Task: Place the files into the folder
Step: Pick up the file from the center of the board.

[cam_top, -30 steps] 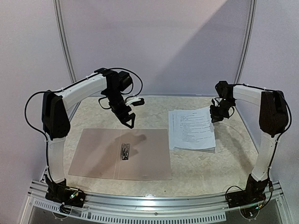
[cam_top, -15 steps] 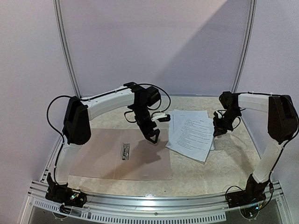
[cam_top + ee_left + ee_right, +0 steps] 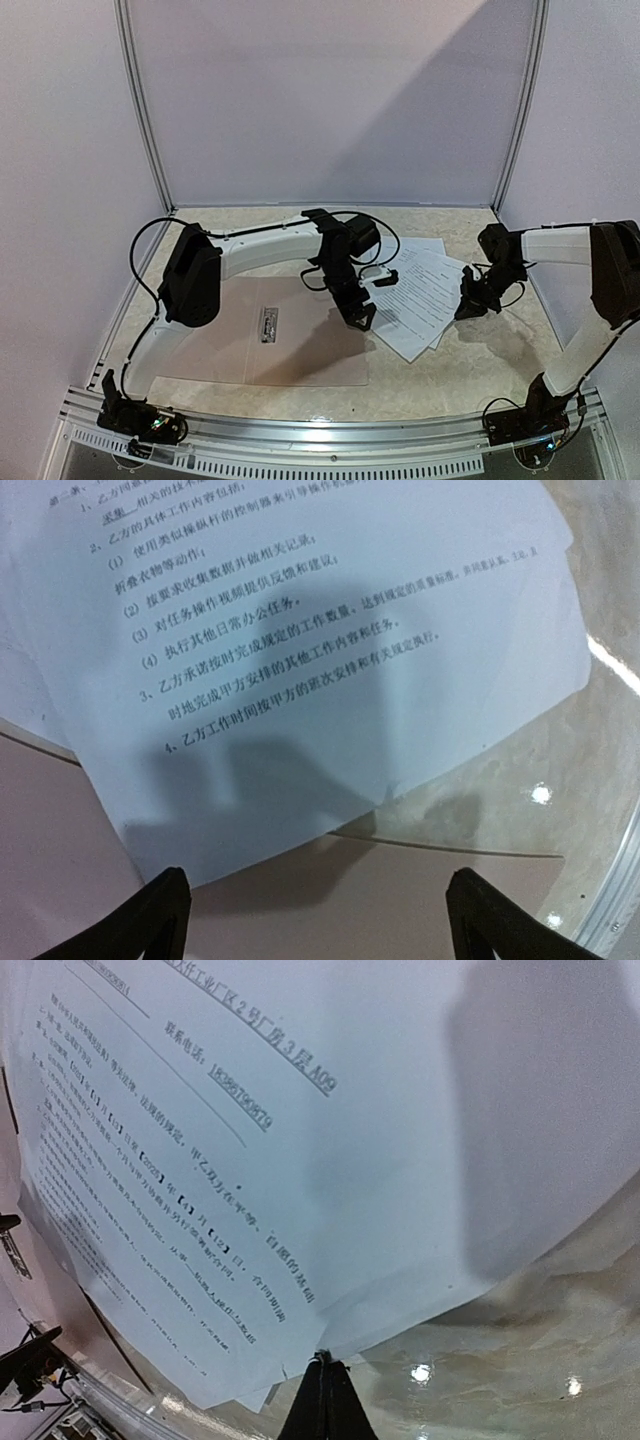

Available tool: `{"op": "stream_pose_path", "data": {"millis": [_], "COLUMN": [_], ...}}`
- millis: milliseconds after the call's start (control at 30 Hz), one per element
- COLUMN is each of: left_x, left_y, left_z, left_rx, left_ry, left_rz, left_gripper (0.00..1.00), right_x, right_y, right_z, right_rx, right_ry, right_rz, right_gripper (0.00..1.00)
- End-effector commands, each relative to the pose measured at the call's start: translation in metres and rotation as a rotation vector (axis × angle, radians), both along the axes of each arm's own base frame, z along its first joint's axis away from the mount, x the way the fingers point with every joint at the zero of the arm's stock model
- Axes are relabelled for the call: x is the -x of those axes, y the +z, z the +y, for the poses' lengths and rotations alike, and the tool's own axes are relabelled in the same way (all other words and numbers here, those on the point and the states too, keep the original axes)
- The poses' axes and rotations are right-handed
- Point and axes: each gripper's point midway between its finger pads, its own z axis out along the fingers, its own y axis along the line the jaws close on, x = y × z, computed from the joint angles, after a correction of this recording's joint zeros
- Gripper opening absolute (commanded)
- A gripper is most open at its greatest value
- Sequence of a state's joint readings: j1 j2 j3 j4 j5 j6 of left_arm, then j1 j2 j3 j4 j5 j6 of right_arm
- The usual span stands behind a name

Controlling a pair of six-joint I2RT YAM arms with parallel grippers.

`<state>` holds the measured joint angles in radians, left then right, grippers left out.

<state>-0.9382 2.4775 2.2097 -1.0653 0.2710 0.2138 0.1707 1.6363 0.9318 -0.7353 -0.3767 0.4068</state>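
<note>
The folder [image 3: 230, 340] lies open and flat at the left-centre of the table, taupe, with a small metal clip [image 3: 268, 324] in its middle. The files [image 3: 420, 295], several white printed sheets, lie fanned and turned at an angle just right of it. Their lower left corner [image 3: 300, 630] overlaps the folder's right edge [image 3: 330, 910]. My left gripper [image 3: 360, 318] hangs open over that edge, with nothing between its fingers [image 3: 318, 882]. My right gripper [image 3: 466, 308] is shut, its tip [image 3: 322, 1365] against the right edge of the files [image 3: 300, 1140].
The marbled tabletop [image 3: 520, 1360] has a raised metal rail along its near edge [image 3: 330, 435] and purple walls behind and at both sides. The left arm's cable loops over the files' far-left corner [image 3: 385, 240].
The left arm has swung right from above the folder's middle to its right edge. The right gripper has moved nearer, and the files have turned and fanned out.
</note>
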Motion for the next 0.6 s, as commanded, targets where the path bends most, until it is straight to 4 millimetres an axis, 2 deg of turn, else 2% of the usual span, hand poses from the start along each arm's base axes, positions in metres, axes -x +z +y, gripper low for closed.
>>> {"op": "stream_pose_path", "data": {"millis": [0, 133, 200, 267, 333, 567], "left_x": [-0.008, -0.006, -0.006, -0.005, -0.004, -0.003], "left_y": [-0.002, -0.009, -0.013, -0.018, -0.021, -0.025], "left_z": [-0.011, -0.011, -0.012, -0.012, -0.012, -0.012], "left_rx": [0.025, 0.02, 0.015, 0.009, 0.003, -0.004], "left_ry": [0.015, 0.016, 0.015, 0.014, 0.014, 0.013], "left_rz": [-0.032, -0.023, -0.019, -0.014, -0.011, -0.01], "left_gripper": [0.9, 0.9, 0.9, 0.9, 0.9, 0.9], "right_x": [-0.016, -0.014, -0.016, -0.019, -0.021, -0.034], "right_y": [0.011, 0.005, 0.004, 0.003, 0.001, 0.004], "right_z": [0.006, 0.001, 0.0, -0.002, -0.003, -0.002], "right_rx": [-0.095, -0.124, -0.145, -0.165, -0.183, -0.237], "right_ry": [-0.096, -0.169, -0.205, -0.24, -0.268, -0.308], "right_rz": [-0.087, -0.099, -0.108, -0.12, -0.126, -0.178], "right_gripper": [0.0, 0.0, 0.07, 0.18, 0.23, 0.22]}}
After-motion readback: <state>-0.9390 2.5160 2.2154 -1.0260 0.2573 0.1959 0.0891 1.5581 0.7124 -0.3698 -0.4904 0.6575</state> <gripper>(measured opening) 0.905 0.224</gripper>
